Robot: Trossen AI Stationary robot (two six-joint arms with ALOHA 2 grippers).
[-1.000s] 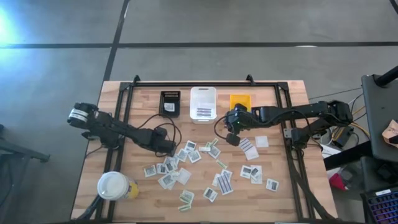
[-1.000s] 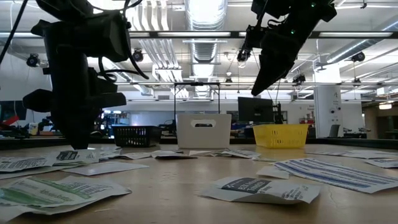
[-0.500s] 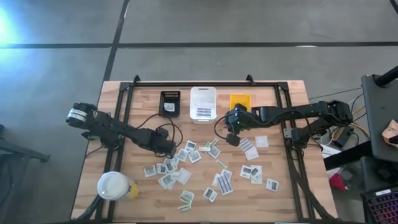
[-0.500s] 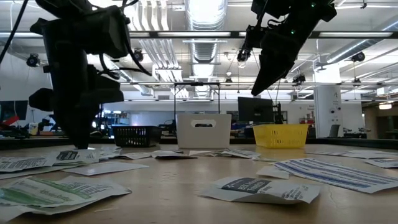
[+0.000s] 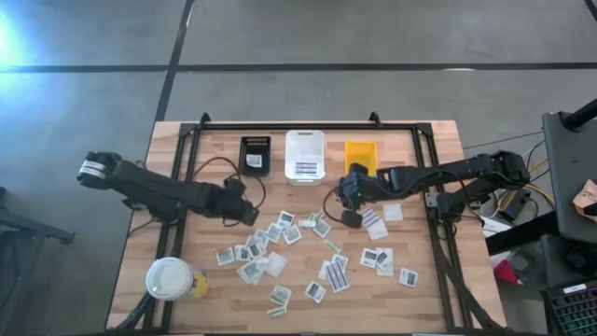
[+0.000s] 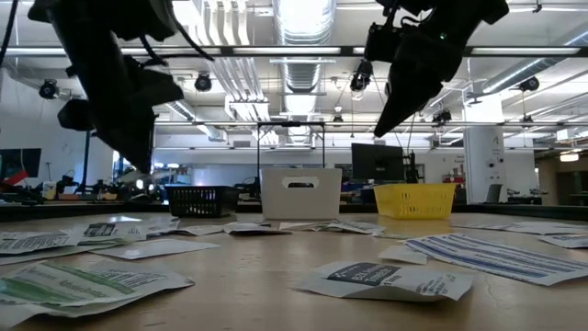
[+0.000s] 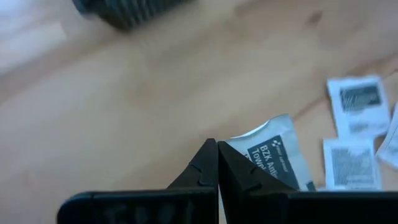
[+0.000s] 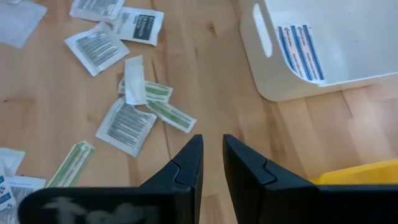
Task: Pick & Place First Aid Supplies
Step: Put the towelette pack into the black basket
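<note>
Pale wooden plank tabletop (image 5: 225, 279) is carrying everything. The two dark arms are reaching inward from either side.

Left gripper (image 7: 217, 163) is hanging above the tabletop's left-centre, near the black mesh bin (image 5: 255, 155). Its jaws are pressed fully together, pinching the corner of a white square paper packet with a dark printed patch (image 7: 277, 158); in the low view that gripper (image 6: 138, 165) is sitting clear of the surface.

Right gripper (image 8: 211, 163) is hovering above the tabletop in front of the white plastic bin (image 8: 323, 46) and the yellow bin (image 5: 360, 154). Its jaws are standing narrowly parted, holding nothing.

Large white-lidded cup (image 5: 171, 278) is standing at the tabletop's near-left corner.

White plastic bin is holding a blue-striped white packet (image 8: 300, 50).

The remaining first aid packets (image 5: 280, 245) are lying scattered flat across the tabletop's middle and near-right part: white squares with dark patches, blue-striped ones (image 5: 372, 222), narrow pale yellow-green strips (image 8: 69, 163).
</note>
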